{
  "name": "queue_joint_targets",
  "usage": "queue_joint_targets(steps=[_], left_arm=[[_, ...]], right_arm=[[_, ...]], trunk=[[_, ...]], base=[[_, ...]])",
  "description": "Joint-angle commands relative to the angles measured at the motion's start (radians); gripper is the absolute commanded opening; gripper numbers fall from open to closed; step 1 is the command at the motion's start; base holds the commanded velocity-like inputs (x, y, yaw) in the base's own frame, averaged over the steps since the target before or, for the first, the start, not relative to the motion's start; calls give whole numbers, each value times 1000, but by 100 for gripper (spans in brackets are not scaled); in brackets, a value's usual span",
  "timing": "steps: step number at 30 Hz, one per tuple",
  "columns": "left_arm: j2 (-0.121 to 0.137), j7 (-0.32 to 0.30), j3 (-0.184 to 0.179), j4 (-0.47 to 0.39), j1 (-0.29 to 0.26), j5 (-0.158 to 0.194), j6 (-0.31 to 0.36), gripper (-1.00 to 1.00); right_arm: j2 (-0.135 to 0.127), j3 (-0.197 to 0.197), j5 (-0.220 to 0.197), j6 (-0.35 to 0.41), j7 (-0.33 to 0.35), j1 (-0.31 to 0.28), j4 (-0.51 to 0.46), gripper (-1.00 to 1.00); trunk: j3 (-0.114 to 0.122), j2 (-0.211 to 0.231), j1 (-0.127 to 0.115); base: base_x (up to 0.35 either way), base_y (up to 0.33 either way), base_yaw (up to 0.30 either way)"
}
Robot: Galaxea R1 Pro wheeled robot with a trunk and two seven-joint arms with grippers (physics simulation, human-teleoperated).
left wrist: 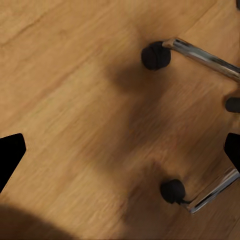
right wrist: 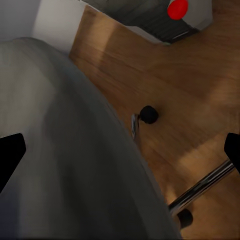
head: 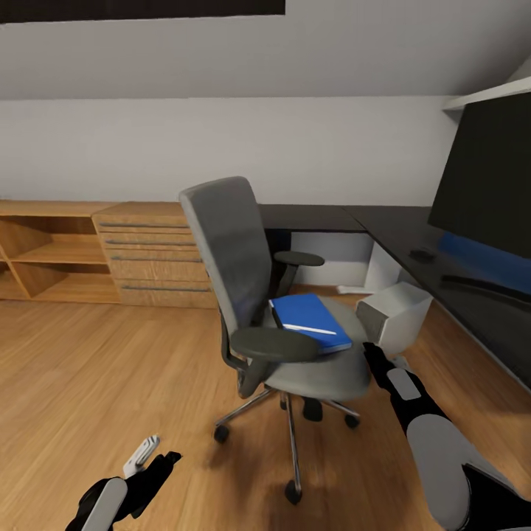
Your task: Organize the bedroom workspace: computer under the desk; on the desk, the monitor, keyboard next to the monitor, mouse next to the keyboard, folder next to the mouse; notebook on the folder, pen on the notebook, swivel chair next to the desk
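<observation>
- Folder (head: 311, 320) lay flat on the seat of the swivel chair (head: 221, 243), between its black armrests, with a slim pale stick, possibly the pen (head: 310, 329), resting on its cover.
- Left gripper (head: 147, 456) hung low over the wood floor (head: 88, 369) near the chair's chrome base; its wrist view showed both dark fingertips spread wide, nothing between them.
- Right gripper (right wrist: 120, 150) sat at the seat's front edge beside the folder, jaws likewise spread and empty.
- Recommended approach, as a judgement: lift the right gripper above seat height, approach the folder's near edge, and pinch cover and pages together so the stick does not roll off.
- Computer (head: 394, 316) stood on the floor just beyond the chair, at the desk's edge.
- Desk (head: 391, 228) ran along the far wall and right side; the monitor (head: 487, 177) stood on it, a small dark mouse (head: 422, 255) near it.
</observation>
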Motion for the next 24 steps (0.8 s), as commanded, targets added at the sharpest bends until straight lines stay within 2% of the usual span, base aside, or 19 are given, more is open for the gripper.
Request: queue_joint_targets(steps=[1, 20, 24], left_arm=[[0, 8, 0, -1, -1, 10, 3, 100], [0, 10, -1, 3, -1, 5, 3, 100], [0, 10, -1, 4, -1, 5, 3, 100]], right_arm=[[1, 2, -16, 5, -6, 1, 0, 100], [5, 2, -16, 5, -6, 1, 5, 100], [5, 2, -16, 4, -6, 1, 5, 100]], trunk=[[-1, 0, 0], [-1, 0, 0], [-1, 0, 0]], base=[[0, 0, 274], [0, 0, 277], [0, 0, 186]])
